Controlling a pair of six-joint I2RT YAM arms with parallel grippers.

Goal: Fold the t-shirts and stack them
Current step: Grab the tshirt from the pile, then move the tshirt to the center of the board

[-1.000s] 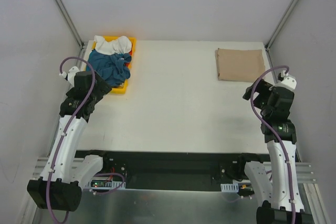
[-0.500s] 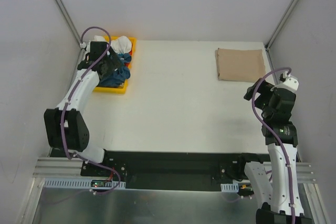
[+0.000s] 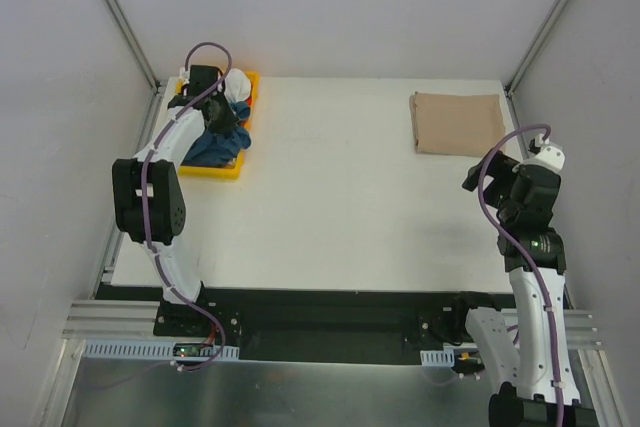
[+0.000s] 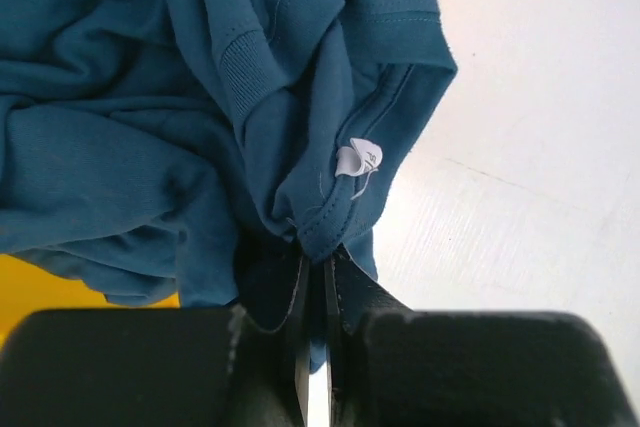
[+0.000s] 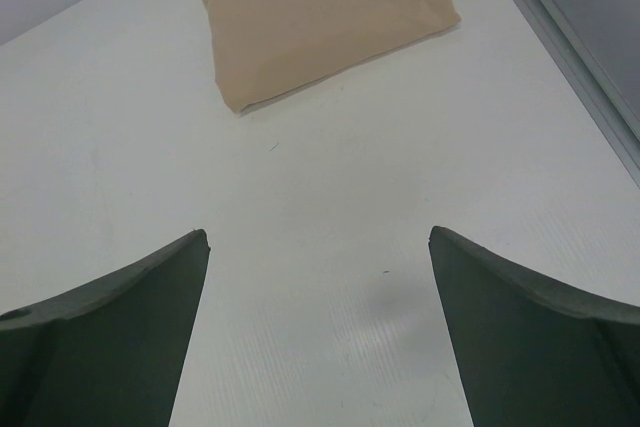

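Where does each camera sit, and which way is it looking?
Top: fixed above and behind, looking down at the table; left arm and right arm show.
Left wrist: on the left arm, looking down past the left gripper, shut on the teal shirt above the tray.
Right wrist: on the right arm, looking forward and down past the open right gripper at the beige shirt.
Shared: top and right wrist both see the beige shirt; top and left wrist, the teal shirt.

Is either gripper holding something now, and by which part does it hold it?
The left gripper pinches the teal shirt by its collar edge, just below the white label. The right gripper is open and holds nothing.
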